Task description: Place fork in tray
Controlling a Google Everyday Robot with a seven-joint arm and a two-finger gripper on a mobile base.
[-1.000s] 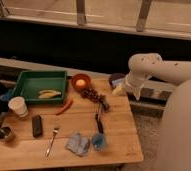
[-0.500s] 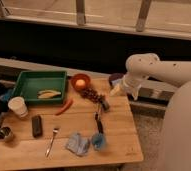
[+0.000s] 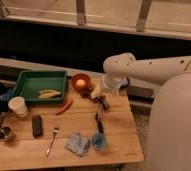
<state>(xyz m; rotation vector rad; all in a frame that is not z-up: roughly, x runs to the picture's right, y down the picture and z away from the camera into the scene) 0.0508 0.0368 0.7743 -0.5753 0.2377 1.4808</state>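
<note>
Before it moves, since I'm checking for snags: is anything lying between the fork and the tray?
The red item does. The fork lies on bare wood in front of the tray; the black block sits left of that line. The gripper hangs near the orange bowl.

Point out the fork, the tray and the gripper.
fork (image 3: 52, 142), camera view, middle of its handle.
tray (image 3: 33, 84), camera view, bare floor of its left half.
gripper (image 3: 104, 104), camera view, its pale tip, low over the table (image 3: 79, 125), right of the tray.

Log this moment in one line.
hand: open, beside orange bowl | fork: on table, front, untouched | tray: back left, no fork
</note>
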